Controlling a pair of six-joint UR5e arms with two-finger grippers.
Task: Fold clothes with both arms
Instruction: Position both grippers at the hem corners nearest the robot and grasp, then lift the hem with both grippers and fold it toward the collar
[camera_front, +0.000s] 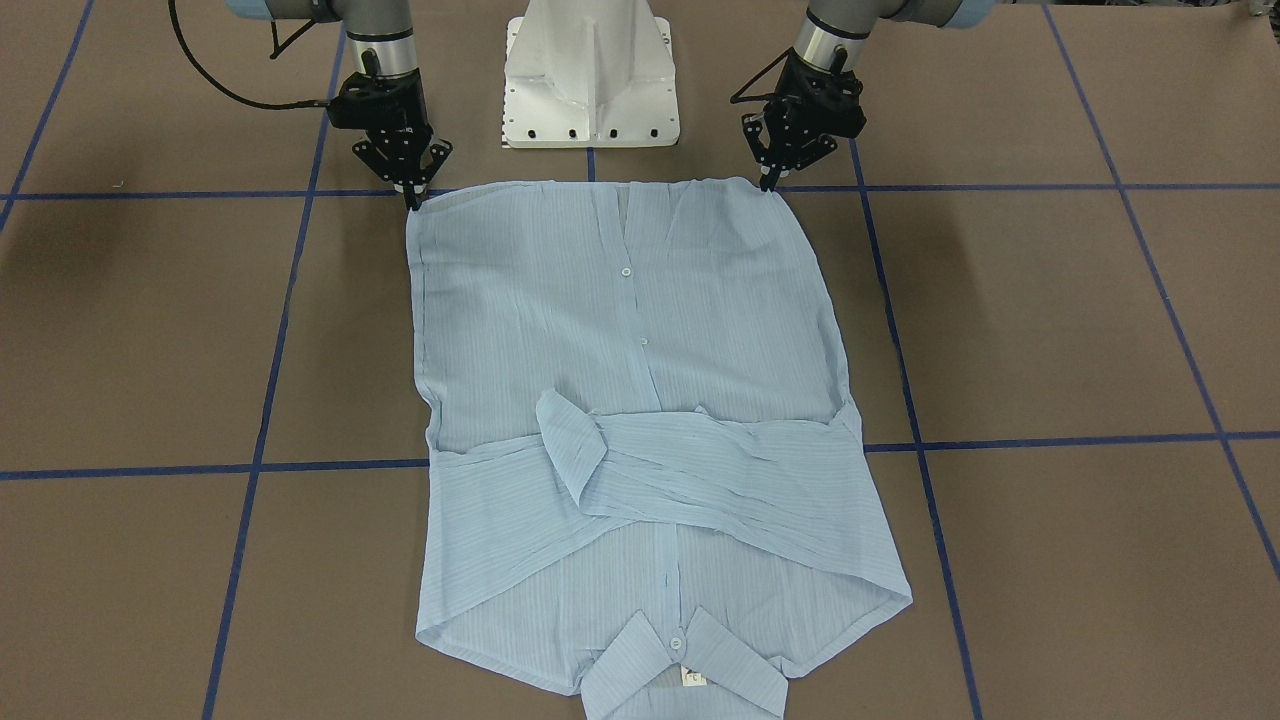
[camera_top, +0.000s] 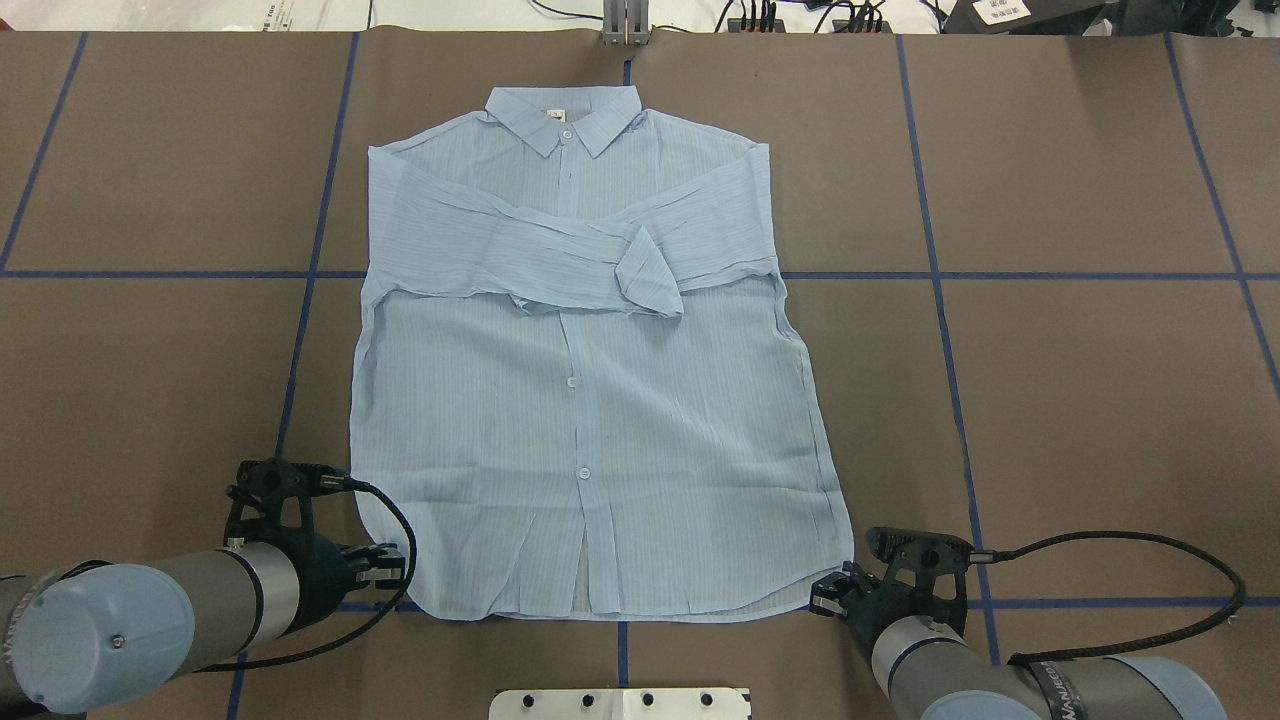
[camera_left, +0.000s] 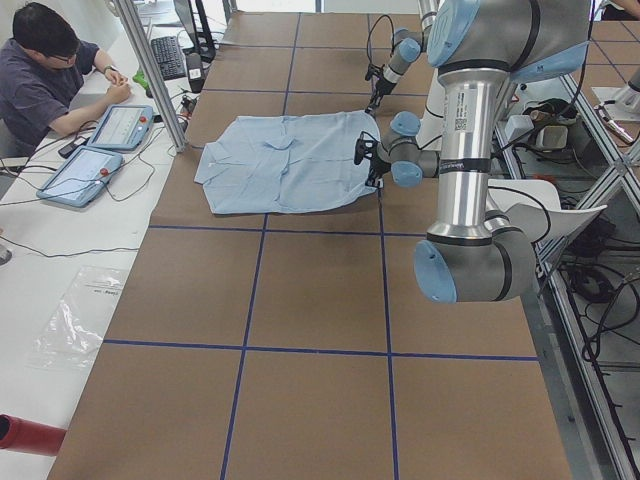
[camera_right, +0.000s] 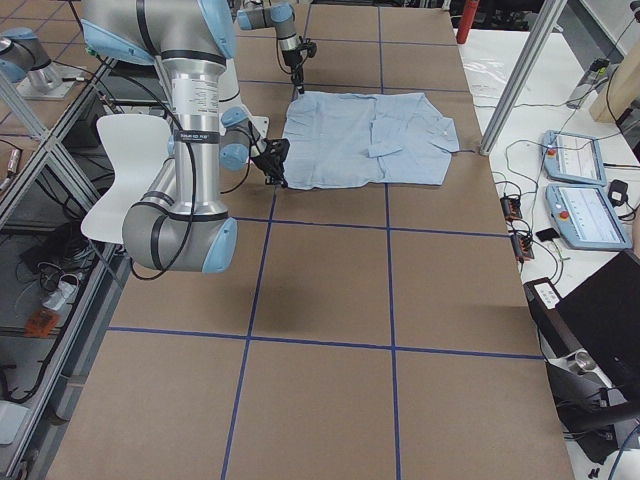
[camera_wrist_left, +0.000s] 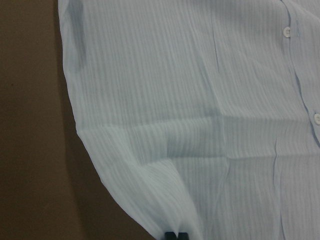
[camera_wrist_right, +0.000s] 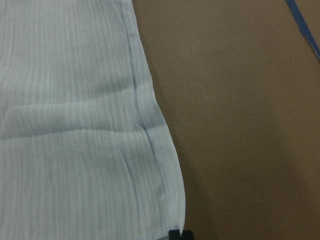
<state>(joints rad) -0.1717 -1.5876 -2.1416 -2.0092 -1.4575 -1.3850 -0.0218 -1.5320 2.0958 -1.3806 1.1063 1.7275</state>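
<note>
The light blue shirt (camera_top: 590, 400) lies flat on the bench (camera_top: 1050, 400), buttons up, with its collar (camera_top: 562, 115) at the end far from the robot. Both sleeves (camera_top: 560, 255) are already crossed over the chest, so the first folds look done. The left claw (camera_front: 768, 182) and right claw (camera_front: 413, 198) are each pinched narrow on a hem corner nearest the base, with cloth drawn up into the tips. What's left, I'd say, is carrying the hem toward the collar.
</note>
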